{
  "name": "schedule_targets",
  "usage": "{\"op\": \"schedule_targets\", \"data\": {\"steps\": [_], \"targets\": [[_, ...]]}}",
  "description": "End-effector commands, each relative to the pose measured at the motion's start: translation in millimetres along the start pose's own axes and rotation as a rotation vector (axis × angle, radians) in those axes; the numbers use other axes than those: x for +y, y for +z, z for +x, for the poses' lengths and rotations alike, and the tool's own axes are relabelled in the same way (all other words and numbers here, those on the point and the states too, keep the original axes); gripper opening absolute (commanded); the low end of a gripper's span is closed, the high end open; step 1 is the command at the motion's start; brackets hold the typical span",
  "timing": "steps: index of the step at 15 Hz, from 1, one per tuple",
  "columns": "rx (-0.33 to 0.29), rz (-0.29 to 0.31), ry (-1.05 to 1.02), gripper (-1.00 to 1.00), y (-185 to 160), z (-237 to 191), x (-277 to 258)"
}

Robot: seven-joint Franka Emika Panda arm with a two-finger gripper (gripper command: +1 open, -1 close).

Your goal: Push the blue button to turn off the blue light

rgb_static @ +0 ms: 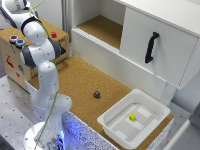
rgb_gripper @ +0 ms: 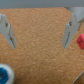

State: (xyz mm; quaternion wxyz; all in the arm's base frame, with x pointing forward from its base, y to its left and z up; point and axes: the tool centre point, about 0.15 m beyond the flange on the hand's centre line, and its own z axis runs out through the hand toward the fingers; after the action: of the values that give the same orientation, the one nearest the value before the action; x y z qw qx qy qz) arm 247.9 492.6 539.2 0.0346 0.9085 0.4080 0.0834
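With jaws spread wide and empty, gripper (rgb_gripper: 39,31) probably best closed first, then shifted away from red cube (rgb_gripper: 80,39) onto blue button (rgb_gripper: 4,74) and pressed straight down.

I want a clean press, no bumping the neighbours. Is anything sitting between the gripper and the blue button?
Nothing visible does. In the wrist view the open gripper hangs over bare wooden box top, with the blue button at one frame edge and the red cube off at the opposite edge.

You get bright, even light in both views; the wrist view is coarse and blurred throughout.
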Motion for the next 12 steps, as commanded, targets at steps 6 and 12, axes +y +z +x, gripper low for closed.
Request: {"op": "schedule_targets", "data": {"steps": [6, 12], "targets": [[-0.027, 0.100, -0.190, 1.00, 60, 75, 103], [-0.001, 0.193, -0.227, 1.00, 104, 81, 139]]}}
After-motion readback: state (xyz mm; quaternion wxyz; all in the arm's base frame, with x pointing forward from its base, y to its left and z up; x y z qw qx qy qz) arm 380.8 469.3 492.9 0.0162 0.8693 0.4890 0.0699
